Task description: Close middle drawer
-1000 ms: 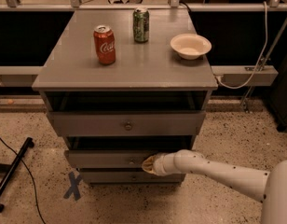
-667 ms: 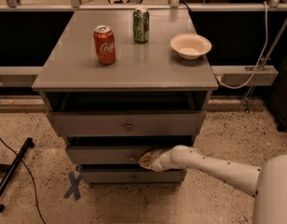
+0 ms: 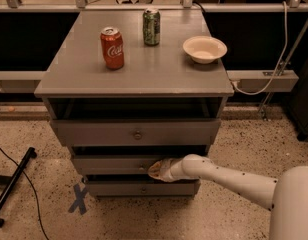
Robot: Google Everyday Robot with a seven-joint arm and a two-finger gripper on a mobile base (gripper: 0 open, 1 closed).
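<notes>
The middle drawer point(image 3: 111, 164) is the second of three grey drawers in the cabinet. Its flat front stands only slightly forward of the cabinet face, with a thin dark gap above it. My gripper point(image 3: 155, 170) is at the end of the white arm point(image 3: 229, 178) that reaches in from the lower right. Its tip presses against the middle drawer's front just right of the knob. The top drawer point(image 3: 136, 132) above stands a little open, with its knob showing. The bottom drawer point(image 3: 141, 188) sits just below my gripper.
A red cola can point(image 3: 112, 47), a green can point(image 3: 151, 27) and a cream bowl point(image 3: 204, 49) stand on the cabinet top point(image 3: 144, 76). A black bar point(image 3: 11, 186) lies on the speckled floor at left, next to a blue X mark point(image 3: 78, 199).
My gripper has pushed further in toward the cabinet, and the middle drawer has slid inward with it, so its front stands nearer the cabinet face than before.
</notes>
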